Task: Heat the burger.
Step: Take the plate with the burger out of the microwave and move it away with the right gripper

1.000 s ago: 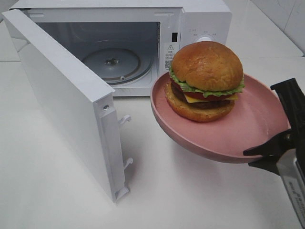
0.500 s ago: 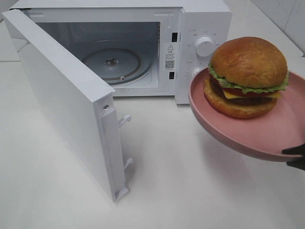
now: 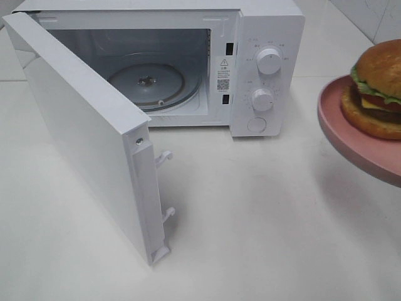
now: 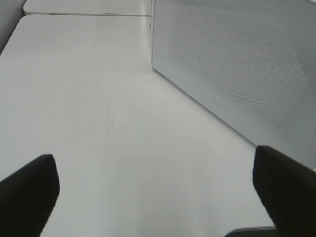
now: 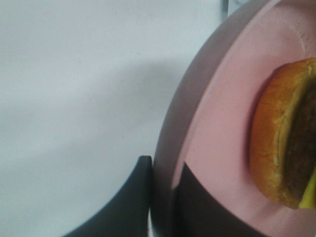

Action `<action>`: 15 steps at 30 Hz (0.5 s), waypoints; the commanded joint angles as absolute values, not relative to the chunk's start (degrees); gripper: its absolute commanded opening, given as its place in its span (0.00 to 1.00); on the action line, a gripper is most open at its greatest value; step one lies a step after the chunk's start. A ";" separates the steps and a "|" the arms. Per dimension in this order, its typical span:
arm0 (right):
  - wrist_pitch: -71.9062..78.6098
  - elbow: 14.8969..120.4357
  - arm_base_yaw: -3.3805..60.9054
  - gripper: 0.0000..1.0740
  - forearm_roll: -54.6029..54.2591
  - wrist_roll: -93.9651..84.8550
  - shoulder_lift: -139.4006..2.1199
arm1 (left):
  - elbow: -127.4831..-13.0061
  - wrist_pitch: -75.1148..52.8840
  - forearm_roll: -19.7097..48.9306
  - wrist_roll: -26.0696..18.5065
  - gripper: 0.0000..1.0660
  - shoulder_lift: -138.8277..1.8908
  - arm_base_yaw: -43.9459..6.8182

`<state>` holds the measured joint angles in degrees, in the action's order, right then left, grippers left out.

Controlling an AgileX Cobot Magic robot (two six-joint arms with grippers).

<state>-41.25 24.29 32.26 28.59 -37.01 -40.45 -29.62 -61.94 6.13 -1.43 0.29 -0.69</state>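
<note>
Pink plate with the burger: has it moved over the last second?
Yes. The pink plate carrying the burger has shifted right, away from the microwave opening, past its knobs to the frame's right edge.

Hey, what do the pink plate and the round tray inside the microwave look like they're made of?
The plate looks like matte plastic or glazed ceramic: even pink, soft dull sheen, and it could be either. The round tray inside the microwave looks like clear glass: see-through, glossy, with the hub showing through its middle.
</note>
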 commanded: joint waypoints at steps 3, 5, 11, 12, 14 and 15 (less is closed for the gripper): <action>-43.26 24.81 32.09 0.02 37.87 -24.29 -39.94 | -29.56 -61.31 6.25 -1.38 0.94 0.57 -0.57; -43.72 24.81 32.09 0.02 38.67 -23.09 -39.94 | -29.56 -61.31 6.25 -1.38 0.94 0.57 -0.57; -48.07 24.69 32.09 0.02 44.69 -10.43 -41.94 | -29.56 -61.31 6.25 -1.38 0.94 0.57 -0.57; -48.07 24.69 32.09 0.02 44.69 -10.43 -41.94 | -29.56 -61.31 6.25 -1.38 0.94 0.57 -0.57; -50.13 24.01 32.09 0.02 47.04 -4.47 -44.63 | -29.56 -61.31 6.25 -1.38 0.94 0.57 -0.57; -50.13 24.01 32.09 0.02 47.04 -4.47 -44.63 | -29.56 -61.31 6.25 -1.38 0.94 0.57 -0.57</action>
<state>-50.42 23.95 32.26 42.97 -6.13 -44.58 -29.62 -61.94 6.13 -1.43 0.29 -0.69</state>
